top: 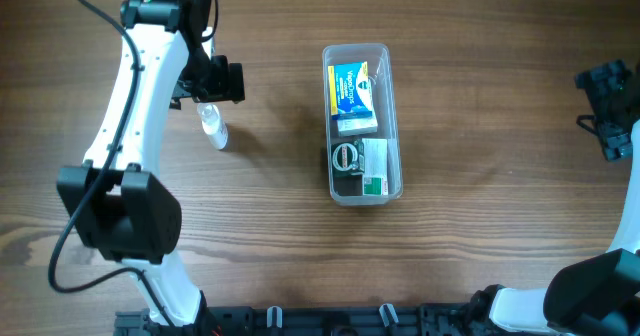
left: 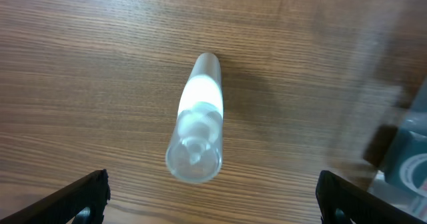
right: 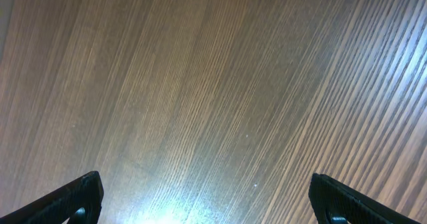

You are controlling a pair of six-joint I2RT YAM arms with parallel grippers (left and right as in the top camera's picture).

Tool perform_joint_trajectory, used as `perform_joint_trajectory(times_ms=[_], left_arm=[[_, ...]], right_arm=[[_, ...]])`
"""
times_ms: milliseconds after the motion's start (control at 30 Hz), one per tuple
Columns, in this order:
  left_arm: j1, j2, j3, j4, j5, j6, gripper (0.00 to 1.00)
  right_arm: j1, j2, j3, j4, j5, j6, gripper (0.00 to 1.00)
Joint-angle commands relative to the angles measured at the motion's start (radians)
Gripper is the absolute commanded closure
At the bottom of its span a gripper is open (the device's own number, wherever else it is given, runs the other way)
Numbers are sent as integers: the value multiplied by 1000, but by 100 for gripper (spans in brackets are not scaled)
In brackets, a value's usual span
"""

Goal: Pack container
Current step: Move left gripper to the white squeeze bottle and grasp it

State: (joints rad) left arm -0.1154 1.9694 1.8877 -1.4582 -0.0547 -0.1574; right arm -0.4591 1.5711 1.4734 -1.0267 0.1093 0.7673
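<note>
The container (top: pixel 392 116), a long clear plastic tub, lies in the middle of the table. It holds a blue and white packet (top: pixel 350 86), a small white box (top: pixel 356 124), a dark round item (top: pixel 345 157) and a white and green box (top: pixel 375 166). A small white bottle (top: pixel 213 126) stands on the table to its left; it also shows in the left wrist view (left: pixel 197 124). My left gripper (top: pixel 208 81) is open right above the bottle, its fingertips (left: pixel 213 201) wide on either side. My right gripper (top: pixel 605 101) is open and empty at the far right, over bare wood (right: pixel 210 197).
The container's corner (left: pixel 407 164) shows blurred at the right edge of the left wrist view. Black fixtures (top: pixel 300 321) line the table's front edge. The left arm (top: pixel 130 116) stretches over the table's left side.
</note>
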Motion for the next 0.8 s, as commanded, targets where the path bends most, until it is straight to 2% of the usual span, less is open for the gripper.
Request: perform_joint_trajectory(times_ms=[0,200,400,533,767], left_arm=[[6,63,-6,-2,11,24,0],[8,89,-26,3,12,24,0],[9,89,-170,135,16,23,0],[9,89,-183,190,53,24,0],[9,89,-219,203,90,23,0]], right_arm=[[2,9,3,3,-2,21,0],[2,9,3,3,-2,20,0],[2,9,3,3,-2,20,0],[2,9,3,3,-2,21,0],[2,9,3,3,-2,20,0]])
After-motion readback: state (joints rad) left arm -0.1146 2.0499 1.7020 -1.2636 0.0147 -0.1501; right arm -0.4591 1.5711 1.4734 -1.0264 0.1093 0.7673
